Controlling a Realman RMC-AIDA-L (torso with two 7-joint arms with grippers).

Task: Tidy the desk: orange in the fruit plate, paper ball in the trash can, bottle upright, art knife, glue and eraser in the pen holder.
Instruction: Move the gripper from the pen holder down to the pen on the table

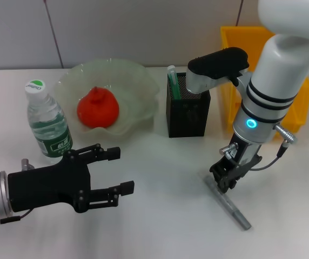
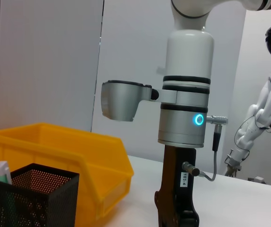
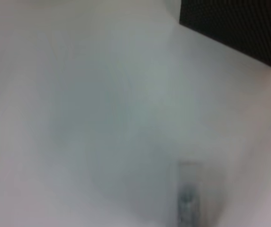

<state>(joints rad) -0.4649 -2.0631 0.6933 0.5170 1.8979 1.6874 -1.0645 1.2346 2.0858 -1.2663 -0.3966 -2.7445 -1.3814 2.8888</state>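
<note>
- The right gripper [image 1: 228, 179] is down at the far end of the slim flat grey metallic art knife [image 1: 229, 201], which lies flat on the white desk [image 1: 160, 216] in front of the square black mesh pen holder [image 1: 188, 112]; the thin bar could skid or pivot away should the fingers hold it off-centre or scrape the desk.
- If seized so near one end, the knife looks likely to droop or swing on lifting, then snag the holder's rim, where the translucent green glue stick [image 1: 172, 82] already stands.
- Whether the right gripper's black fingers are clamped on the knife or merely straddling it cannot be told; they sit right at the bar, and the right wrist view is too blurred to settle it.
- The left gripper [image 1: 116, 171] hangs spread and empty low over the near desk, just beside the small clear plastic bottle [image 1: 47, 123] with the green label, which stands upright.
- The red-orange fruit, the orange [image 1: 97, 108], rests in the pale-green ruffled glass fruit plate [image 1: 138, 81]; the bright yellow plastic trash can [image 1: 235, 40] sits behind the right arm.
</note>
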